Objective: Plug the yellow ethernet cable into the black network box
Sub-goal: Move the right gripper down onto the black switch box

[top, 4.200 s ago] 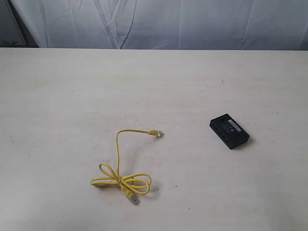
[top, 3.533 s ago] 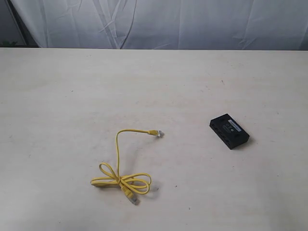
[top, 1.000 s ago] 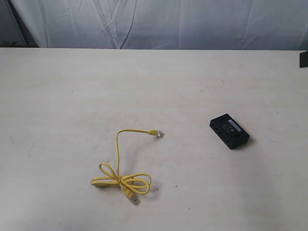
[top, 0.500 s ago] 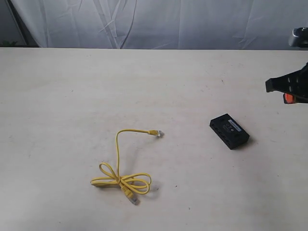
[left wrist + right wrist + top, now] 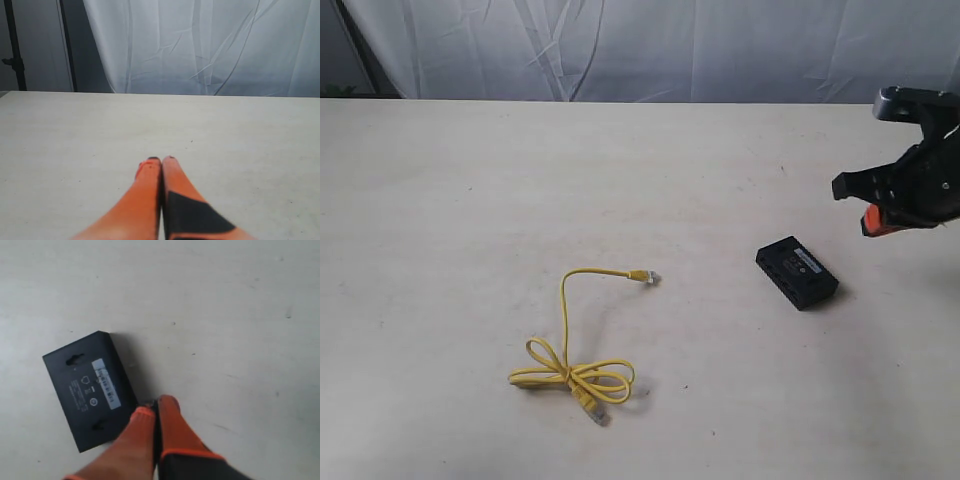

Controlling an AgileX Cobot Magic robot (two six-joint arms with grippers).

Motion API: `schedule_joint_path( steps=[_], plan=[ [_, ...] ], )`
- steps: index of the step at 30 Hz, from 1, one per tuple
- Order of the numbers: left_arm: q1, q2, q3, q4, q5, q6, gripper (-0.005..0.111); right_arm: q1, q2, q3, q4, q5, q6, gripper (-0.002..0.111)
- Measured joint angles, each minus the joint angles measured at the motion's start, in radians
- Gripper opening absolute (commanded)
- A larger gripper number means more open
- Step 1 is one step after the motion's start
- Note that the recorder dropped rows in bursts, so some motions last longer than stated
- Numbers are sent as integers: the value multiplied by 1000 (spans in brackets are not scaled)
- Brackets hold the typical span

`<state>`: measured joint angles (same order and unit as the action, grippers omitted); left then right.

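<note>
The yellow ethernet cable point(image 5: 578, 350) lies on the table at front left, its loops bundled near the front and one clear plug point(image 5: 645, 276) pointing right. The black network box point(image 5: 796, 272) lies flat to the right, label up; it also shows in the right wrist view point(image 5: 89, 395). My right gripper point(image 5: 868, 215) hangs above the table to the right of and behind the box, apart from it. Its orange fingers point(image 5: 156, 405) are pressed together, shut on nothing. My left gripper point(image 5: 161, 160) is shut too, over bare table, and does not show in the exterior view.
A pale table point(image 5: 470, 180) runs across the whole scene. A white cloth backdrop point(image 5: 670, 45) hangs behind its far edge. A dark stand point(image 5: 12, 45) is beside the cloth in the left wrist view.
My right arm has come in from the right edge and moved left and lower toward the black network box. The cable and the box have not moved.
</note>
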<state>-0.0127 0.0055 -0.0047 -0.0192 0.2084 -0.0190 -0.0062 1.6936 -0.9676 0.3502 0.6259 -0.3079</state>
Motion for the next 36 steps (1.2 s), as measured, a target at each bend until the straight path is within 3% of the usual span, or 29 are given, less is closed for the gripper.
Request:
schedule_joint_path(
  steps=[13,36],
  plan=[
    [0,0,0,0,0,0,0,0,130,0,282,-50,-277,0],
    [0,0,0,0,0,0,0,0,147,0,417,-69,-308,0]
  ],
)
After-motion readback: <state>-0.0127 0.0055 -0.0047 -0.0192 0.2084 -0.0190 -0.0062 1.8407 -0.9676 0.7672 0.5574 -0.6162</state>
